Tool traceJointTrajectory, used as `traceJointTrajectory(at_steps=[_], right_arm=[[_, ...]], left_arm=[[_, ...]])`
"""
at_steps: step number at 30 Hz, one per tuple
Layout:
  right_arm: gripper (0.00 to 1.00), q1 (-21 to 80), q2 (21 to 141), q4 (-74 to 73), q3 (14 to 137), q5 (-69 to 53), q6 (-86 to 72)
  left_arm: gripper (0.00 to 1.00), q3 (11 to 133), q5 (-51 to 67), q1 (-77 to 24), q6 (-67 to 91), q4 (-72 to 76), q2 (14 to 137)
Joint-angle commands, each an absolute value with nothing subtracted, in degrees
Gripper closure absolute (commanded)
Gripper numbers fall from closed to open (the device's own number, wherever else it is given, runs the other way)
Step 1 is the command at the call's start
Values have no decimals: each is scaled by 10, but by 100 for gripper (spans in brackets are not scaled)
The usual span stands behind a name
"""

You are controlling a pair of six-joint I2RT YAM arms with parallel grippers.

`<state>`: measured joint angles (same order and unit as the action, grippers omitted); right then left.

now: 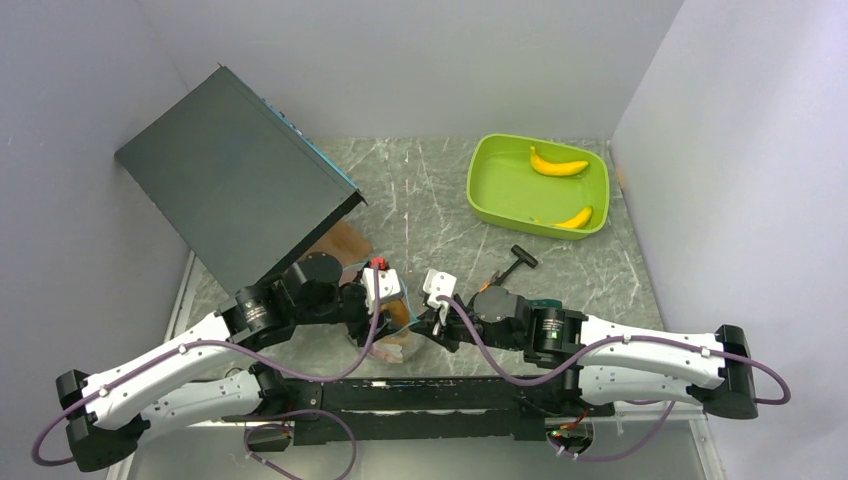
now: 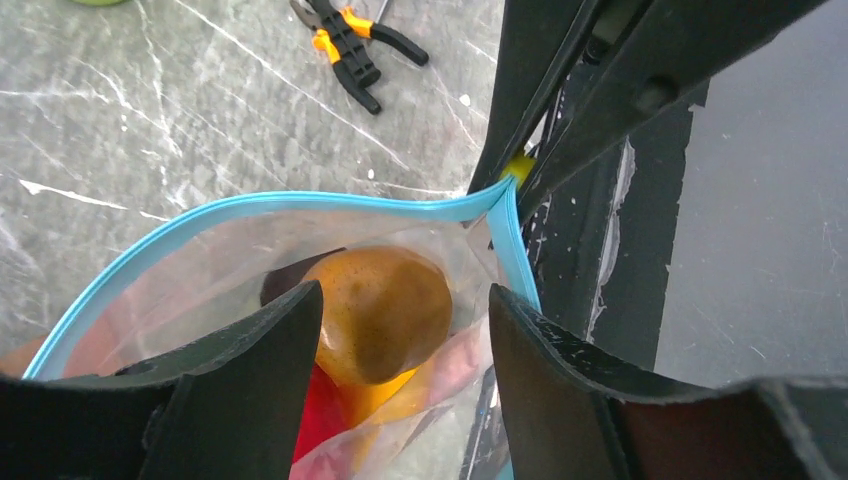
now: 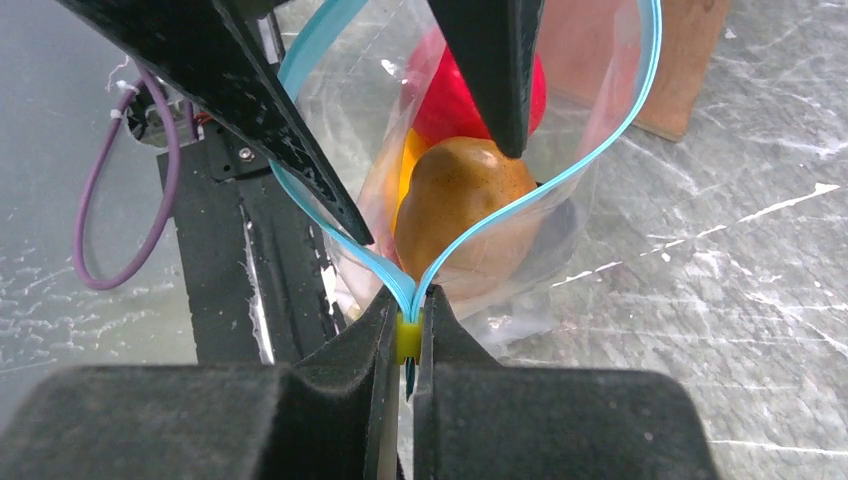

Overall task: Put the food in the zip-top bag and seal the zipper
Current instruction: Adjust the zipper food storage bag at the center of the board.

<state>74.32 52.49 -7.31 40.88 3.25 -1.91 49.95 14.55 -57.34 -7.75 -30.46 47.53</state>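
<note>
Your right gripper (image 3: 408, 310) is pinched tight on one end of the zipper (image 3: 620, 120), with a small yellow tab (image 3: 407, 338) caught between its fingers. From that pinch the blue strip's two tracks run straight away from the jaws, then split and bow into an open loop. Your left gripper (image 2: 405, 310) has its jaws apart, one finger over the open mouth of the zip-top bag (image 2: 190, 275) and the other across its rim. Just beyond both sets of jaws, inside the bag, a brown potato (image 3: 460, 200) sits with red food (image 3: 450, 100) behind it. Pliers (image 2: 350, 45) lie well past the left jaws.
</note>
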Motion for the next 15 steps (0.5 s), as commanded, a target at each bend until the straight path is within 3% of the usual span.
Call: traceJointTrajectory(at_steps=[1, 15], right_arm=[[100, 742, 504, -57, 432, 23, -15], [100, 742, 505, -60, 431, 12, -11]], left_arm=[[36, 472, 179, -575, -41, -256, 457], [22, 522, 215, -575, 37, -242, 436]])
